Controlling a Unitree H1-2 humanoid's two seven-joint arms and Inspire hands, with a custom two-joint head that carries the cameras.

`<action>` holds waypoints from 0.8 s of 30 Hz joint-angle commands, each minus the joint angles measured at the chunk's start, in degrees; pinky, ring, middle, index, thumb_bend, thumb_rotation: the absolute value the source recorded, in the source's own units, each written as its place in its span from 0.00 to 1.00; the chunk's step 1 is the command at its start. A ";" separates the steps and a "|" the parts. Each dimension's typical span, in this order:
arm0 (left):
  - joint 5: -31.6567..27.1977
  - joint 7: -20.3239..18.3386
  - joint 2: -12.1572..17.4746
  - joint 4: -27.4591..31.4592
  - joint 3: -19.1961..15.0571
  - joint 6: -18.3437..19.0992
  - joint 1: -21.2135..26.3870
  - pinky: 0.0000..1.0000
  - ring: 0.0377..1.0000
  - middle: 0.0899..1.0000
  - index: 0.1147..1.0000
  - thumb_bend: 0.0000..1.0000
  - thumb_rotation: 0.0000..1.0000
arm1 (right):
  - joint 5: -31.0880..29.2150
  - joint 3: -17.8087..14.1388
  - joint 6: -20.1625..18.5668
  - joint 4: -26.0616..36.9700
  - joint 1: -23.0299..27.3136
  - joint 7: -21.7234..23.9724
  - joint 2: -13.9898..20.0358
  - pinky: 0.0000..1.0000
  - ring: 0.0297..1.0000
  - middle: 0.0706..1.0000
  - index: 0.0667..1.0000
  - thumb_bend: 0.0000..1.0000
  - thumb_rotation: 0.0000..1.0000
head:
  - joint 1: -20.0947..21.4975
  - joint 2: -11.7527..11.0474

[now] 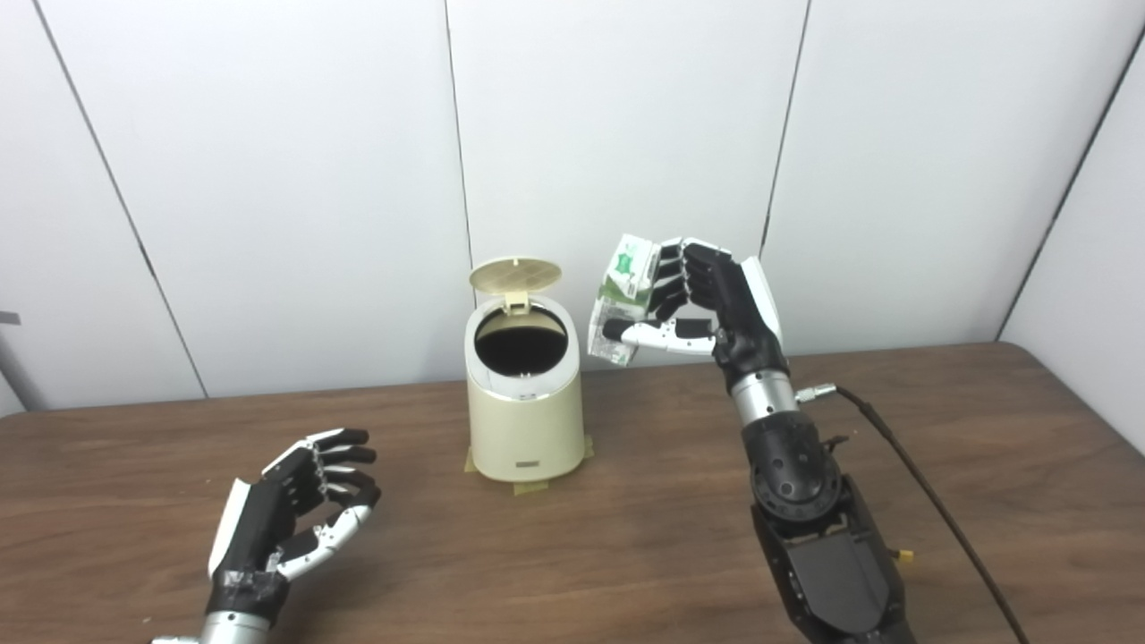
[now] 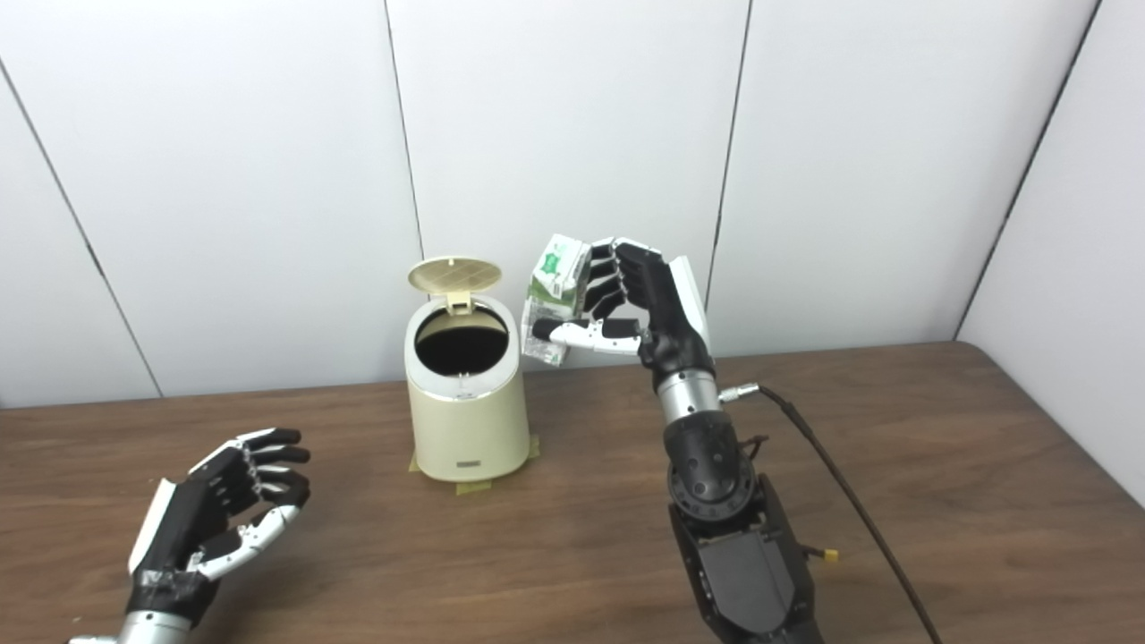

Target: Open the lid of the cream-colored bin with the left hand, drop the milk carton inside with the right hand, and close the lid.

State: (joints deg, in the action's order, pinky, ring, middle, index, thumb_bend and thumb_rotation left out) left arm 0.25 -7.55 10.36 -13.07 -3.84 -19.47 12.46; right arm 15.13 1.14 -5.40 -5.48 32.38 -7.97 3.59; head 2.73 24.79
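Light is even and bright, diffuse, from overhead; no hard glare. The white wall panels (image 1: 626,134) read slightly grey, with mild falloff toward the corners. The brown surface (image 1: 626,537) shows only a soft sheen near the middle. Shadows are faint: a weak smudge beside the left robot hand (image 1: 300,505), a thin dark line at the base of the bin (image 2: 465,402). The bin's interior is black, no detail. Focus is soft overall, edges slightly smeared. Panel seams lean outward toward the frame edges.
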 commanded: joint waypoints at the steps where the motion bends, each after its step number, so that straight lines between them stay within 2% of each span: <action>1: -0.09 0.93 -1.05 -0.94 0.51 -1.57 0.23 0.45 0.55 0.62 0.65 0.51 0.00 | 0.25 0.07 0.78 2.86 3.96 -0.55 -0.42 0.35 0.40 0.45 0.49 0.52 0.00 | -0.03 0.02; 5: -0.95 0.41 -1.39 -1.53 0.86 -2.02 0.52 0.45 0.55 0.62 0.65 0.51 0.00 | 0.37 0.83 0.69 3.06 4.46 -0.31 -1.78 0.35 0.39 0.44 0.49 0.52 0.00 | -0.63 -0.05; 12: 0.04 1.22 -1.96 -1.63 1.27 -2.42 0.50 0.45 0.55 0.62 0.65 0.50 0.00 | 0.93 2.82 1.79 1.67 5.59 0.80 -2.08 0.35 0.39 0.44 0.50 0.52 0.00 | -1.70 -0.13; 17: 0.28 1.29 -2.15 -2.56 1.50 -3.38 0.64 0.45 0.55 0.63 0.65 0.50 0.00 | 0.15 3.29 3.80 -1.07 6.75 1.05 -2.72 0.34 0.39 0.45 0.50 0.51 0.00 | -2.07 -0.15; 24: 0.86 1.62 -2.64 -1.98 1.81 -3.16 0.38 0.47 0.55 0.63 0.65 0.50 0.00 | 2.77 4.63 4.90 -6.00 9.02 -0.45 -3.12 0.34 0.39 0.46 0.50 0.51 0.00 | -3.01 0.13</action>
State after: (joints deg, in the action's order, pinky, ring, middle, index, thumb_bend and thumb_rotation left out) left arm 0.70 -6.91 8.78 -14.04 -2.67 -21.32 13.42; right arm 17.44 5.83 -4.09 -12.56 36.42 -6.96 0.91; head -0.26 24.87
